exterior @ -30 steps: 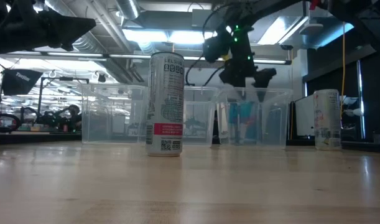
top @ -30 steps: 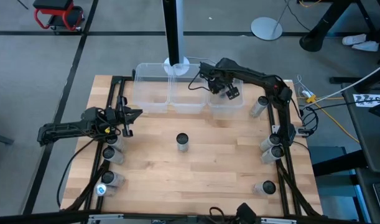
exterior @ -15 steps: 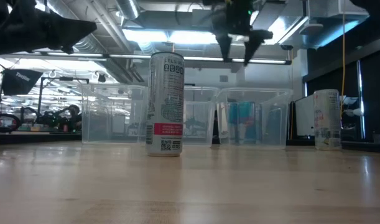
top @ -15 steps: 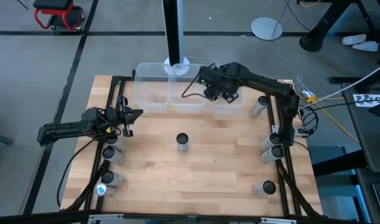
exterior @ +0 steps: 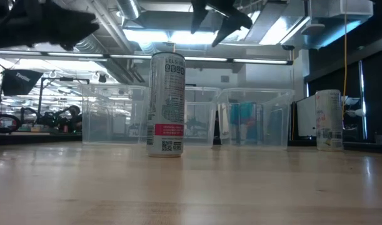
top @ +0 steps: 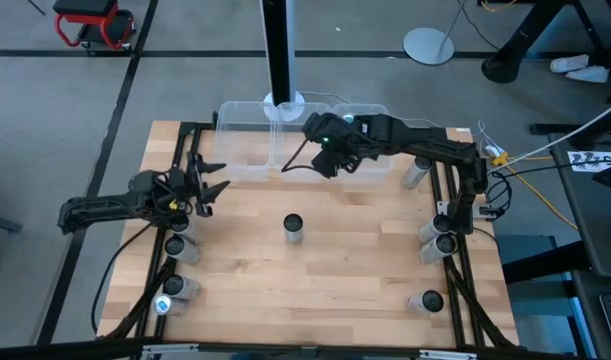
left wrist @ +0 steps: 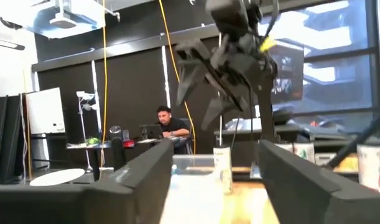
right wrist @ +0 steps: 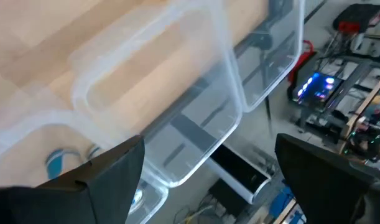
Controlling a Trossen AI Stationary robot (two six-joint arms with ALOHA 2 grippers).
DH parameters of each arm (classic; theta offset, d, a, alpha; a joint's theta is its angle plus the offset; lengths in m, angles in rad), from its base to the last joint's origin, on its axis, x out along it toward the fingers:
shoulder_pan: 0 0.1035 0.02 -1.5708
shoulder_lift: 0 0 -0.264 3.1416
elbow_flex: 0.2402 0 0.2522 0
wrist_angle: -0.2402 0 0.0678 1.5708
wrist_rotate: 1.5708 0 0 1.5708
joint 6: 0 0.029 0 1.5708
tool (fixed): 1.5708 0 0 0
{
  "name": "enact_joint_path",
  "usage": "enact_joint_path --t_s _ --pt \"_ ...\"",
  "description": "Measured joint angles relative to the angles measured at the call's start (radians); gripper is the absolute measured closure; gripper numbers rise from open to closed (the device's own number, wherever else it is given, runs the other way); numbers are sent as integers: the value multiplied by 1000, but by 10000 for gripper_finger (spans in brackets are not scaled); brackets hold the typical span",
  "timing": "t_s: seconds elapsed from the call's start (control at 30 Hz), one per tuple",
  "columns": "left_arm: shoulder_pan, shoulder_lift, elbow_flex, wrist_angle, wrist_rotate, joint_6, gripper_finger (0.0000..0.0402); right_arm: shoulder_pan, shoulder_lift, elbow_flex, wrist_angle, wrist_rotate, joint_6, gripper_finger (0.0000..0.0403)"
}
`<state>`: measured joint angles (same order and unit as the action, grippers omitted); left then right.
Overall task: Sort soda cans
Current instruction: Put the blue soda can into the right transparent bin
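One soda can (top: 293,228) stands upright on its base mid-table, tall and silver with a pink label in the low view (exterior: 167,103). More cans stand along the left edge (top: 175,247) and the right edge (top: 440,245). Teal-topped cans (right wrist: 56,163) sit inside the right clear bin (top: 370,160). My left gripper (top: 212,180) hovers open at the table's left side, pointing toward the can beside the right bin, which shows far off between its fingers (left wrist: 222,168). My right gripper (top: 325,155) hangs open high above the bins (exterior: 214,17), holding nothing.
Three clear bins stand in a row at the far edge: left (top: 243,150), middle (top: 300,158) and right. A lone can (top: 425,300) stands near the front right, and another (top: 417,170) beside the right bin. Bare wood (top: 355,260) surrounds the middle can.
My left gripper has opened while staying where it was. My right gripper, still open, has risen from the right bin and swung toward the table's left, now standing over the middle bin.
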<state>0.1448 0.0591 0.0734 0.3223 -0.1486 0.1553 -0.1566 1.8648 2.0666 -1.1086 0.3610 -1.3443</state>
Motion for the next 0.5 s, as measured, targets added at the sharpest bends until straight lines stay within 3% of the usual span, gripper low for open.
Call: enact_joint_path --t_s 0.2,0.5 --pt "0 155 170 -83 -20 -45 127 0 0 0 -1 -14 -15 45" --pt "-75 557 591 -407 -13 -143 138 54 -26 0 -77 2 64 45"
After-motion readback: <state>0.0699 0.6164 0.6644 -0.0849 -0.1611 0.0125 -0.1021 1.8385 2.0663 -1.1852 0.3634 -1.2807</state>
